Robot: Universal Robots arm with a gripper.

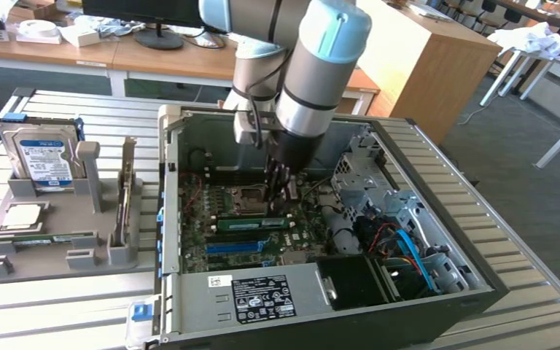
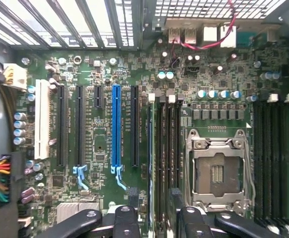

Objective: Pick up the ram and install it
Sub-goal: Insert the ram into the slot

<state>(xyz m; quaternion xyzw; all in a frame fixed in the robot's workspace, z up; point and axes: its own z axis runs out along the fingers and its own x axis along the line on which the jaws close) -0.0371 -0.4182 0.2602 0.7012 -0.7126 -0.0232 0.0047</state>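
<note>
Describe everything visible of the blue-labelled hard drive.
The hard drive is a silver metal box with a blue-and-white label and blue plastic pieces at its upper corners. It stands upright in the grey holder at the exterior view's left, apart from the open computer case. Only the holder touches it.

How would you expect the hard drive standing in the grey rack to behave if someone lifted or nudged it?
The hard drive looks like a rigid metal-cased block, so it is probably stiff and fairly heavy for its size. It stands on edge in the grey rack, so a nudge might tip it, though the post beside it should steady it.
</note>
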